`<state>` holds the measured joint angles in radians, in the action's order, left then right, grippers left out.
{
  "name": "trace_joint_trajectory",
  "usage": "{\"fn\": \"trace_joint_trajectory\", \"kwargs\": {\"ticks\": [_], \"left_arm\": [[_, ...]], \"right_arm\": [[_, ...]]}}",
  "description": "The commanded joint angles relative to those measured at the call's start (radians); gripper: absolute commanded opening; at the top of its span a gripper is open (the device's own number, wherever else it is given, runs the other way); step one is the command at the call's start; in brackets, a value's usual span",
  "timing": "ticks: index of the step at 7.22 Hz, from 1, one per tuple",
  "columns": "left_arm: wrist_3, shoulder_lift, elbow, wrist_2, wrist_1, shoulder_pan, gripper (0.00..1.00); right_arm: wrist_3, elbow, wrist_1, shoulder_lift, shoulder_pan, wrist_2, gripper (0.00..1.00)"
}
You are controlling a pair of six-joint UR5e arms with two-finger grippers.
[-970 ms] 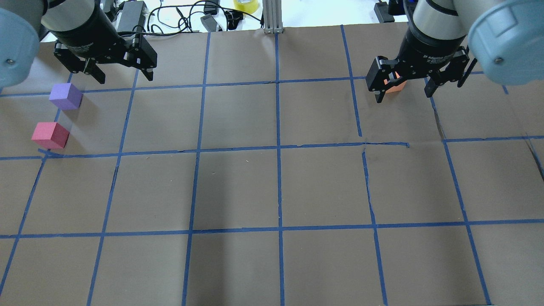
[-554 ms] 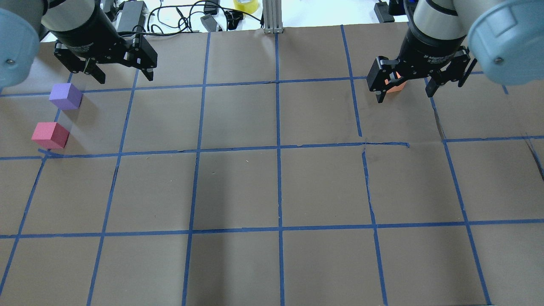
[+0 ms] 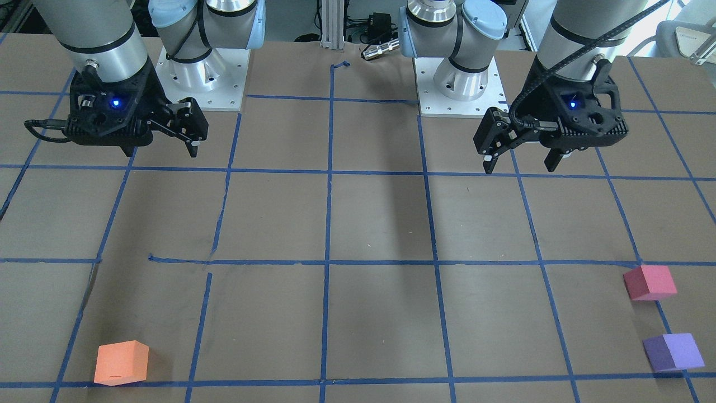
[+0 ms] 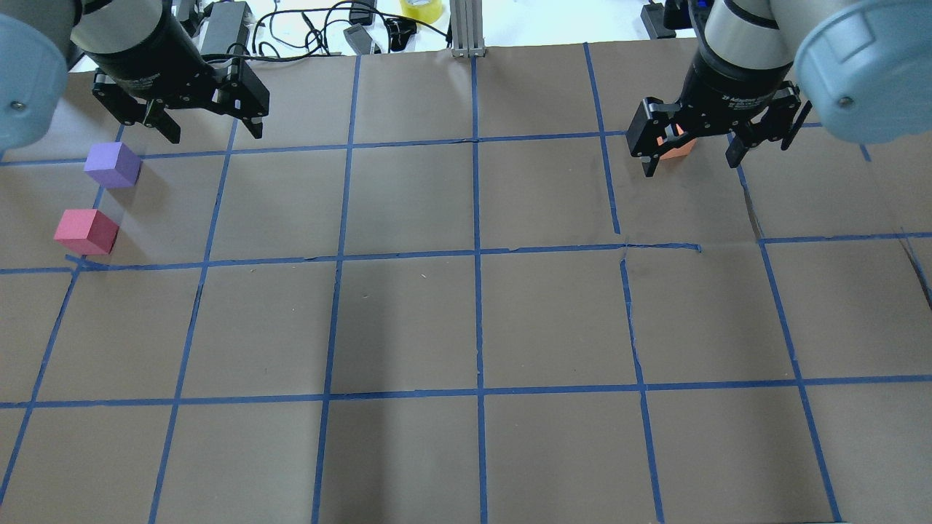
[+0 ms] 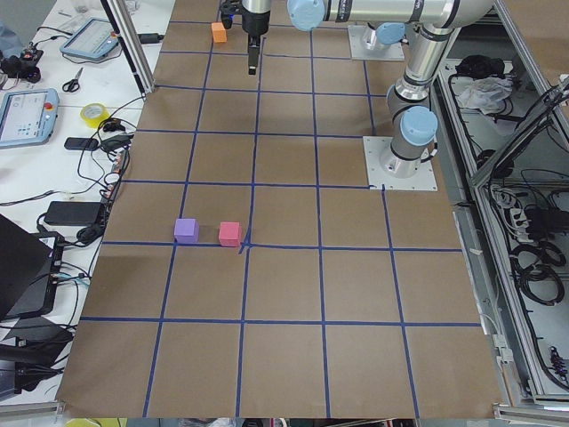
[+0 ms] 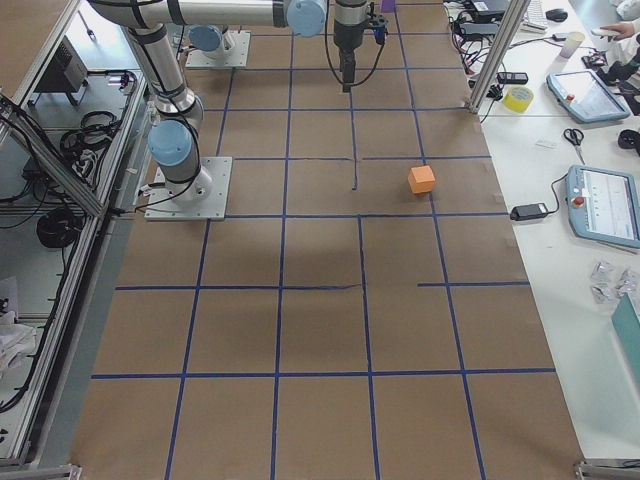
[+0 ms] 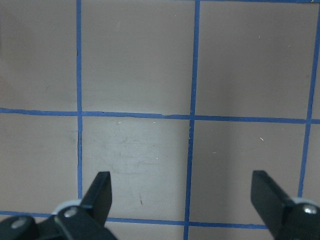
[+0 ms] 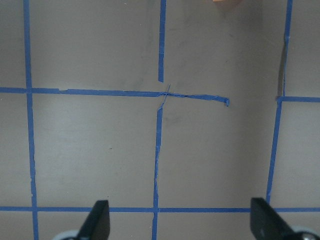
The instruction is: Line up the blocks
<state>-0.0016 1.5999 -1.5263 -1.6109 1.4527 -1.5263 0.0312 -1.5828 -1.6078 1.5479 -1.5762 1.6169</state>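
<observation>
Logging barely any shift: my right gripper (image 4: 689, 164) hangs short of the orange cube (image 3: 121, 362), fingers (image 4: 647, 159) spread; left gripper (image 4: 216, 137) likewise; line unstarted.

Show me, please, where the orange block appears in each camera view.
Front-facing: orange block, lower left.
Overhead: block upper right, partly hidden by the right hand.
Exterior left: block near top edge, left of centre.
Exterior right: block right of centre, upper half.
Left wrist: not in view.
Right wrist: sliver at top edge.
Shared landmark: broken blue tape crossing nearby.
</observation>
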Motion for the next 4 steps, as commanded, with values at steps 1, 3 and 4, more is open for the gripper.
{"fn": "trace_joint_trajectory", "kwargs": {"ticks": [1, 3, 4], "left_arm": [[0.0, 0.0, 0.0, 0.0, 0.0, 0.002, 1.0], [0.0, 0.0, 0.0, 0.0, 0.0, 0.0, 1.0], [0.0, 0.0, 0.0, 0.0, -0.001, 0.002, 1.0]], "right_arm": [[0.007, 0.001, -0.009, -0.02, 0.066, 0.002, 1.0], [0.115, 0.001, -0.155, -0.118, 0.168, -0.006, 1.0], [0.207, 0.001, -0.249, -0.167, 0.179, 0.009, 1.0]]}}
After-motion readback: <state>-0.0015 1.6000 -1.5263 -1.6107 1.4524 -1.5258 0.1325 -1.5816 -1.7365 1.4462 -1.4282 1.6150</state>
